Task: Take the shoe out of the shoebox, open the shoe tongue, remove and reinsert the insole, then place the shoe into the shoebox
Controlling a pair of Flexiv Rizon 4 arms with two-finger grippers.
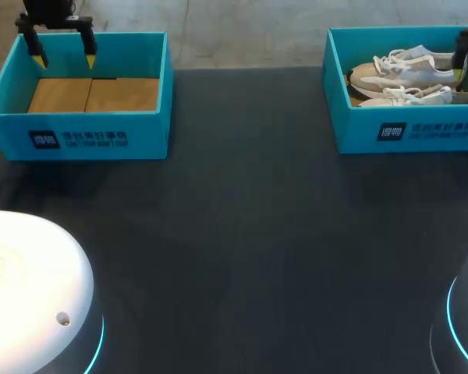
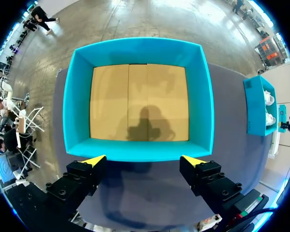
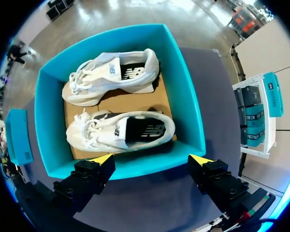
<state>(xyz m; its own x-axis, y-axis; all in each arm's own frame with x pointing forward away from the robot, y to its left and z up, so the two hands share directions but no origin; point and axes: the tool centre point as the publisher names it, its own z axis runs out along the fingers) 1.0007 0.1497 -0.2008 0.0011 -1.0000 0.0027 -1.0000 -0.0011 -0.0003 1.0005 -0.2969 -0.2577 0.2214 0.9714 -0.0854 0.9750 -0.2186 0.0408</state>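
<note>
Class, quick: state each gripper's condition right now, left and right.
Left gripper: open, holding nothing; empty shoebox ahead.
Right gripper: open, holding nothing; shoes ahead.

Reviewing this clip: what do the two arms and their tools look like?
The left tool and right tool each have two blocky black fingers with visible screws, ending in bright yellow wedge tips. Near the head view's lower corners, rounded white arm housings show, edged by a glowing cyan ring.
</note>
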